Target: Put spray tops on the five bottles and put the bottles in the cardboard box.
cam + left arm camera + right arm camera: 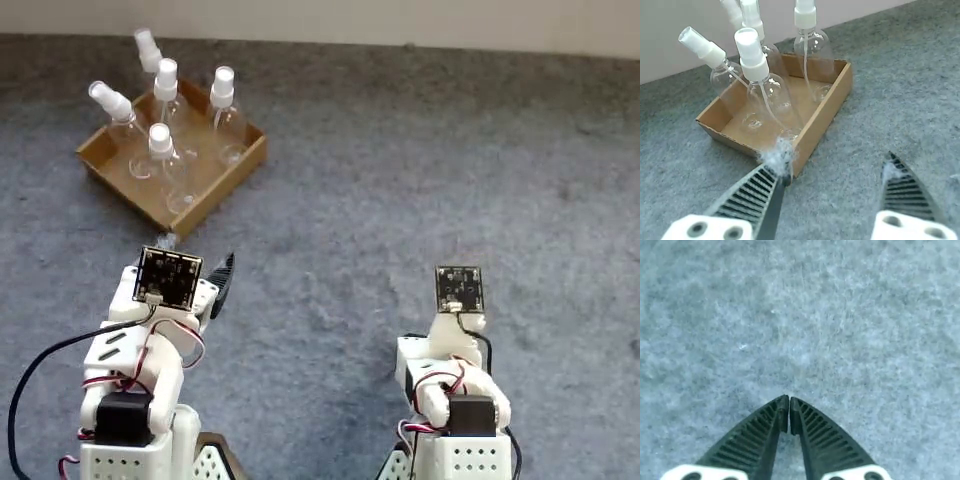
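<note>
Several clear bottles with white spray tops stand in the shallow cardboard box (232,166) at the table's far left, among them one at the front (162,160) and one leaning outward on the left (115,110). In the left wrist view the box (832,105) lies ahead with the front bottle (765,85) nearest. My left gripper (837,170) hangs open just short of the box's near corner, nothing between its fingers; grey fluff clings to one fingertip (777,162). My left arm (170,285) sits near the box. My right gripper (789,412) is shut on nothing, low over bare carpet, its arm (458,300) drawn back.
Grey carpet covers the table (420,170). A pale wall runs along the far edge behind the box. Open carpet stretches to the right of the box and between the two arms.
</note>
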